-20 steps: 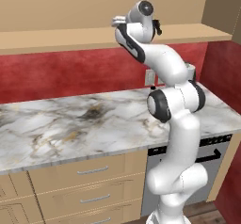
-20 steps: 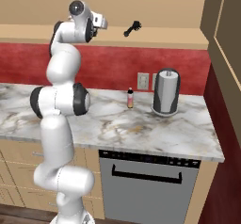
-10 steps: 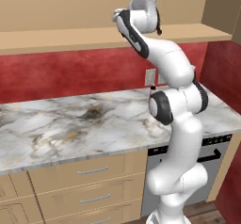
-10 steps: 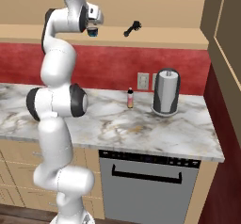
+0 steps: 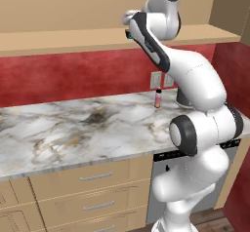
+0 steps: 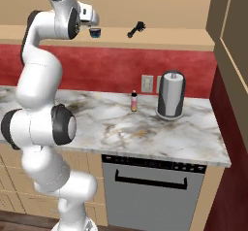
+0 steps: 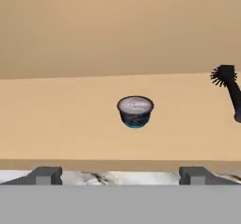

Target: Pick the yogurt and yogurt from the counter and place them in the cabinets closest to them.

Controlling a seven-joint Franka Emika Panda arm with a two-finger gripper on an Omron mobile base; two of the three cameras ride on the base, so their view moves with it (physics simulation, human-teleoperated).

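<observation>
One yogurt cup (image 7: 135,111), teal below with a dark, whitish lid, stands upright on the tan cabinet shelf board (image 7: 61,119). In the right base view the same yogurt cup (image 6: 96,31) sits on the shelf just below and beside my raised hand. My gripper (image 7: 121,175) is open, with its fingertips (image 7: 45,175) wide apart at the shelf's front edge, short of the cup and holding nothing. In the left base view my gripper (image 5: 129,27) is up at the shelf edge. The second yogurt is out of view. The marble counter (image 6: 145,128) lies far below.
A black brush (image 6: 135,29) lies on the shelf to the right of the cup, also seen as the brush (image 7: 229,89) in the hand view. On the counter stand a slim pink-red bottle (image 6: 134,101) and a silver-grey canister (image 6: 170,94). A side cabinet wall (image 6: 232,45) is at right.
The arm's upper joints have sunk and swung back while the hand drew back from the shelf. The hand has drawn back from the cup, which now stands free on the shelf.
</observation>
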